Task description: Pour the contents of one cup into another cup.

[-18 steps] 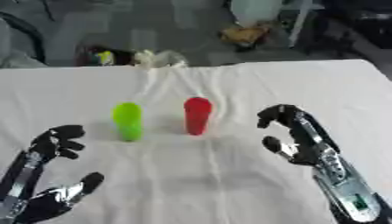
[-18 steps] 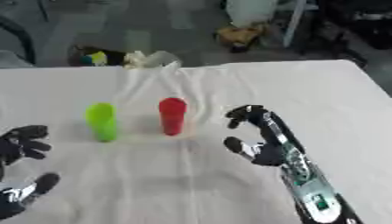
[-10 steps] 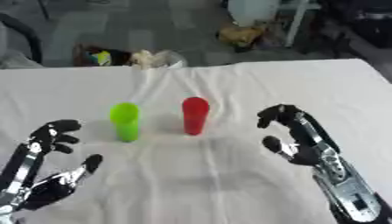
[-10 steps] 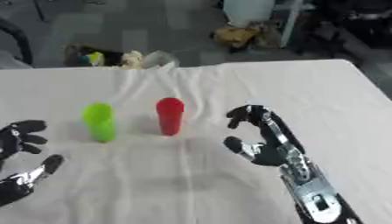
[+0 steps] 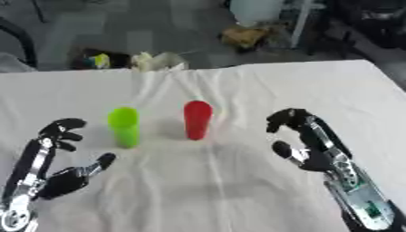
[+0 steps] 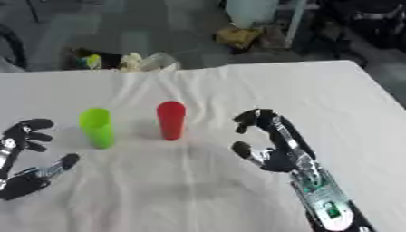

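Note:
A green cup (image 5: pixel 123 126) and a red cup (image 5: pixel 196 119) stand upright side by side on the white tablecloth (image 5: pixel 206 190), the green one to the left. My left hand (image 5: pixel 55 167) hovers open to the left of the green cup and a little nearer than it, apart from the cup, thumb spread toward it. To the right of the red cup my right hand (image 5: pixel 309 145) is open too, fingers relaxed and lightly bent, holding nothing. What is inside the cups is hidden from here.
The cloth is wrinkled, with folds running from the far edge toward the cups. Beyond the table's far edge the floor holds clutter: a small yellow-green object (image 5: pixel 98 60), a pale crumpled thing (image 5: pixel 158 60) and a brown item (image 5: pixel 246 36).
My left hand has moved further in from the lower left, closer to the green cup. The right hand and both cups stay where they were; the view shifted slightly.

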You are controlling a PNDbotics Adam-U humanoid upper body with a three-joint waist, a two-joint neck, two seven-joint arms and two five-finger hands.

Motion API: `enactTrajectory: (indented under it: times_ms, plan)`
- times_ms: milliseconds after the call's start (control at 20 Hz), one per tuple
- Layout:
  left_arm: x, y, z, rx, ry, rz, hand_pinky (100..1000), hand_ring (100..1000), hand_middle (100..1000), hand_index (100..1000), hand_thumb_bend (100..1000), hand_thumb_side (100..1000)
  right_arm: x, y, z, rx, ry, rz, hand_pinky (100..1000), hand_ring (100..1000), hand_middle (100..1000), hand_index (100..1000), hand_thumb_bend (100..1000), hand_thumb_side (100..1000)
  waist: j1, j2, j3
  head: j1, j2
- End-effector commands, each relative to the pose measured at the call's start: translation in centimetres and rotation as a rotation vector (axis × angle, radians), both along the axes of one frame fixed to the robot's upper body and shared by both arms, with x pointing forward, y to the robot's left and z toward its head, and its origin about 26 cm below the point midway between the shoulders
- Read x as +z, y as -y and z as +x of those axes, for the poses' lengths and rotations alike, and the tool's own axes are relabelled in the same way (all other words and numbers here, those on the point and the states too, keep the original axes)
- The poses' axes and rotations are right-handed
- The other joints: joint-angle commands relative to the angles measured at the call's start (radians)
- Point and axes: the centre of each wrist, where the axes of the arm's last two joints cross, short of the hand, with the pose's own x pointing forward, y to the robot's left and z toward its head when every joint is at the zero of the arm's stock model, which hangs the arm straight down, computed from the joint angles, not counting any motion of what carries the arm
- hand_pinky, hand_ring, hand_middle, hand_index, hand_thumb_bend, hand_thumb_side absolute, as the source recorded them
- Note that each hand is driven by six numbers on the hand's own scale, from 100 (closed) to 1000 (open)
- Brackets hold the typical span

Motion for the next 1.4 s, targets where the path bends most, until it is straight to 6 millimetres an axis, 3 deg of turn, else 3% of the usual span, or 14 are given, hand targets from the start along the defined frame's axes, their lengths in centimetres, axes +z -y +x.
enactTrajectory:
  times_ms: [50,550,1000,1400]
  plan:
    - [0.4,-0.1,0.9,0.029,0.016,0.032,620,700,804,814,725,531,0.9,0.1,0.2,0.008,0.025,-0.007,701,566,446,677,650,625,0.001,-0.012,-0.004,0.004,-0.004]
    - [0.1,1.2,2.9,0.027,0.020,0.052,619,701,803,814,708,529,0.8,-0.2,0.2,0.023,0.020,-0.007,701,565,442,676,647,626,0.005,-0.008,-0.021,0.008,-0.005]
    - [0.3,1.3,4.0,0.050,0.031,0.048,616,703,798,812,690,530,0.7,-0.3,0.2,0.031,0.017,-0.005,701,565,439,676,645,625,0.000,-0.005,-0.034,0.012,-0.008]
    - [0.1,0.9,5.1,0.054,0.017,0.057,612,697,790,810,729,545,0.7,-0.5,0.3,0.040,0.017,-0.005,701,565,437,676,645,625,-0.006,-0.001,-0.043,0.014,-0.011]
